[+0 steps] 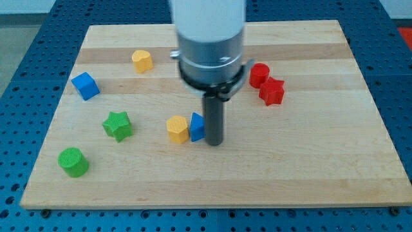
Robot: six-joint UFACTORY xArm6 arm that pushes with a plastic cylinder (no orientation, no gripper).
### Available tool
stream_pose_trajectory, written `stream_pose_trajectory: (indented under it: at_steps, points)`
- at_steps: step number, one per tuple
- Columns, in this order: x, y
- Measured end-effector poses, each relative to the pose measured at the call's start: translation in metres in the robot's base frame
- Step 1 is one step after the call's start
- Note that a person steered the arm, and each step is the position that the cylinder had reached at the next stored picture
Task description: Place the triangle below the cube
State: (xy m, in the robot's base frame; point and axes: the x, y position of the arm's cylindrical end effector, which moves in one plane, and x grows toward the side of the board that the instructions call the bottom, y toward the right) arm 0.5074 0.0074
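Note:
The blue triangle (197, 127) lies near the middle of the wooden board, partly hidden by my rod. My tip (214, 142) rests against the triangle's right side. The blue cube (85, 86) sits at the view's left, far from the triangle and higher in the view. A yellow block (177, 129) touches the triangle's left side.
A yellow block (142, 60) sits at the upper left. A green star (118, 125) and a green cylinder (73, 162) lie at the lower left. A red cylinder (259, 75) and a red star (272, 91) lie right of my rod. The board's edge (206, 205) runs along the bottom.

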Motion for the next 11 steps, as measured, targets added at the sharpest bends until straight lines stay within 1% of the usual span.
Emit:
stream_pose_trajectory:
  at_steps: [1, 2, 3, 4, 5, 6, 7, 8, 9, 10, 11]
  points:
    - [-0.027, -0.028]
    - [-0.014, -0.009]
    - [-0.006, -0.028]
    - [-0.039, -0.049]
    - [-0.052, -0.101]
    - [-0.053, -0.126]
    - [-0.050, -0.091]
    - [-0.049, -0.119]
    - [-0.044, -0.127]
    - [-0.044, -0.181]
    - [-0.056, -0.251]
